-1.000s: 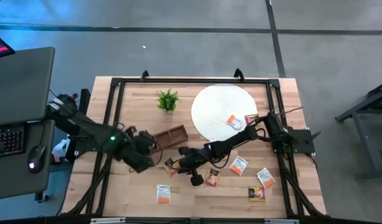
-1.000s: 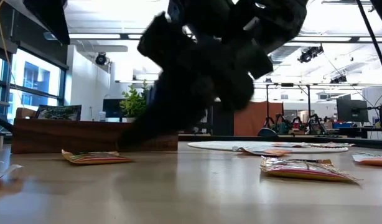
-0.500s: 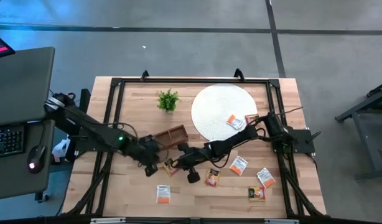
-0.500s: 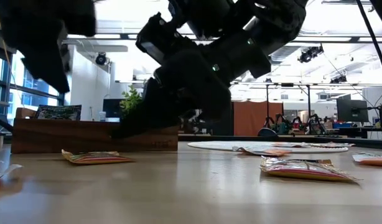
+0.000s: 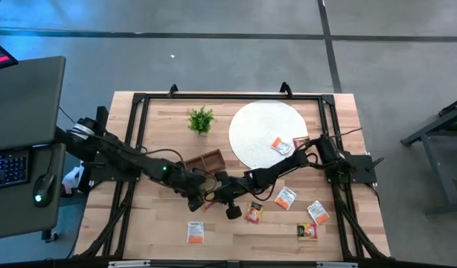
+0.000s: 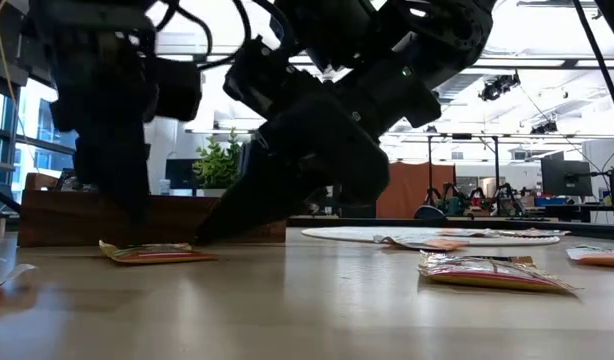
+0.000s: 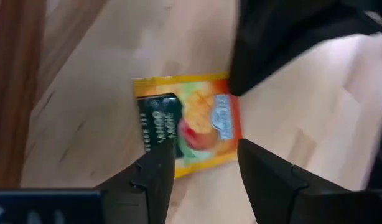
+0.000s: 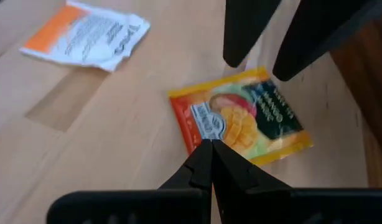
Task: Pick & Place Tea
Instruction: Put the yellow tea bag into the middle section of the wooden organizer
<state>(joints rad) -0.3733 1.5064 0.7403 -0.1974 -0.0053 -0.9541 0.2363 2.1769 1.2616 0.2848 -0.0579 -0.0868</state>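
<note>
An orange-yellow tea sachet (image 7: 188, 127) with a dark green panel lies flat on the wooden table, just in front of the brown divided tray (image 5: 205, 162). My left gripper (image 7: 200, 168) is open and tipped down over it, one finger over each side of the sachet's end. Whether those fingers touch it, I cannot tell. My right gripper (image 8: 207, 148) comes from the table's right and is shut, its tips at the sachet's opposite edge. More sachets (image 5: 254, 212) lie scattered toward the near right. Two lie on the white disc (image 5: 251, 130). My right gripper rests its shut fingertips (image 8: 206, 152) on the sachet's red-orange edge (image 8: 190, 134), the edge nearest that arm. The fingers slant down from the table's right. The sachet lies flat on the table.
A small green plant (image 5: 201, 119) stands behind the tray. An orange-and-white sachet (image 8: 85, 34) lies near the front edge, and others (image 5: 286, 198) (image 5: 317, 212) (image 5: 307, 232) lie at the near right. The two arms' grippers stand close together over the one sachet.
My left gripper has come down and gone toward the table's right, tipping its fingers downward, until it stands over the sachet in front of the tray. The right gripper and the sachet have stayed in place.
</note>
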